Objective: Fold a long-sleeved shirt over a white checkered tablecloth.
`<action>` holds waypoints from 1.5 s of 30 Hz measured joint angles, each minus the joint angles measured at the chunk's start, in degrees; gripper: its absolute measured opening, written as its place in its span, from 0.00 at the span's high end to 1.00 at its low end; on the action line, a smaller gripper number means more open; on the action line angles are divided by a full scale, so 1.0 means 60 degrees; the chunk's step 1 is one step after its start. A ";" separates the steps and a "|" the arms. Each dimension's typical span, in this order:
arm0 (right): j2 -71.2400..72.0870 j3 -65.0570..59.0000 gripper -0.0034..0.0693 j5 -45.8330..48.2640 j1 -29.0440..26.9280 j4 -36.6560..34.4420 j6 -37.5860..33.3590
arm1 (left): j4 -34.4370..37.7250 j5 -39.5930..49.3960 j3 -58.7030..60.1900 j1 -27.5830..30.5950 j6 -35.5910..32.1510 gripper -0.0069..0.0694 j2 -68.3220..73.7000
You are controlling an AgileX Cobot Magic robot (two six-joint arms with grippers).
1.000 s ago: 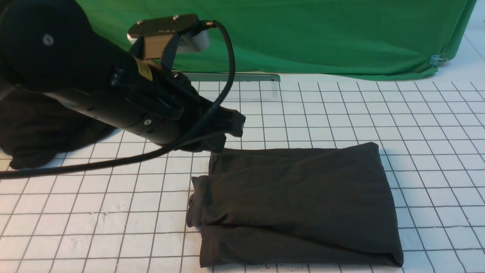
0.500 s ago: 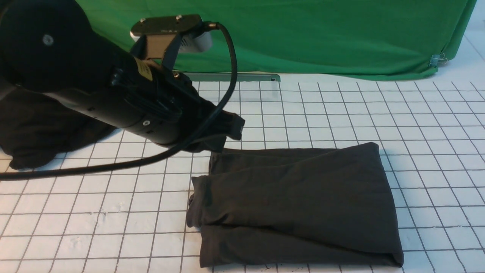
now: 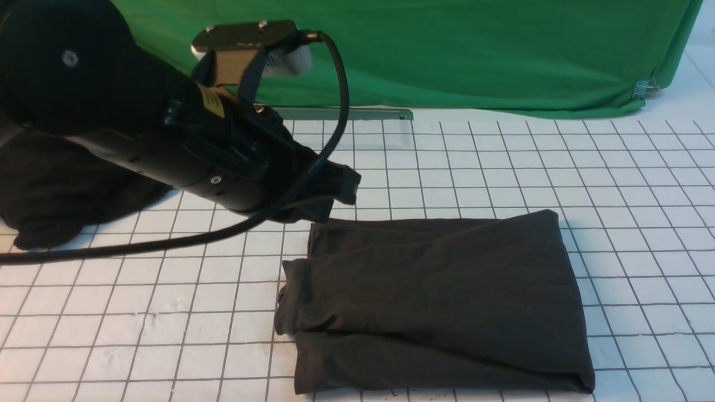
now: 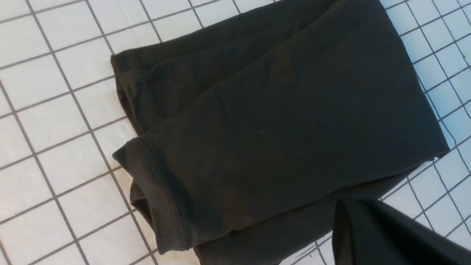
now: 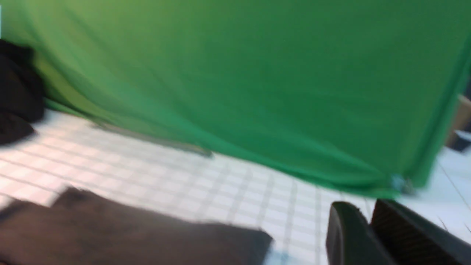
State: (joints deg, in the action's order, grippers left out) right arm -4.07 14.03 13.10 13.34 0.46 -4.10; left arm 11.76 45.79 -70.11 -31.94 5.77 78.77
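Long-sleeved shirt (image 3: 435, 301), dark charcoal, folded into a rectangle, lying flat on the white checkered tablecloth (image 3: 139, 312) right of centre, left gripper (image 3: 338, 192) fully closed, empty, poised high above the shirt, right gripper (image 5: 368, 230) blurred, jaws slightly parted, holding nothing

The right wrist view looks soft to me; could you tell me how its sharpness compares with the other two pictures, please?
Right wrist view: smeared throughout, the green backdrop and the long-sleeved shirt streaky, grid lines faint. Left wrist view: crisp, the hem stitching of the shirt readable. Front view: the white checkered tablecloth sharp and evenly lit, while the left arm is near-featureless black.
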 joint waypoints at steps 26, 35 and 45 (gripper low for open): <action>0.0653 -0.2396 0.73 0.0006 -0.2450 0.0247 0.0000 | 0.0841 0.0976 0.0000 0.0000 -0.0394 0.91 -0.2115; 0.0653 -0.2396 0.71 0.0006 -0.2321 0.0260 0.0000 | 0.0519 0.1654 0.0000 0.0000 -0.0697 0.91 -0.4658; 0.0653 -0.2396 0.68 0.0006 -0.1949 0.0260 0.0000 | -0.0427 0.1910 0.1572 0.0000 -0.0431 0.91 -0.7877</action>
State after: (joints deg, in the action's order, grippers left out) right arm -0.15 -0.35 13.14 1.64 2.02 -4.10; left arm 9.20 57.25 -60.68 -31.94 3.18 31.50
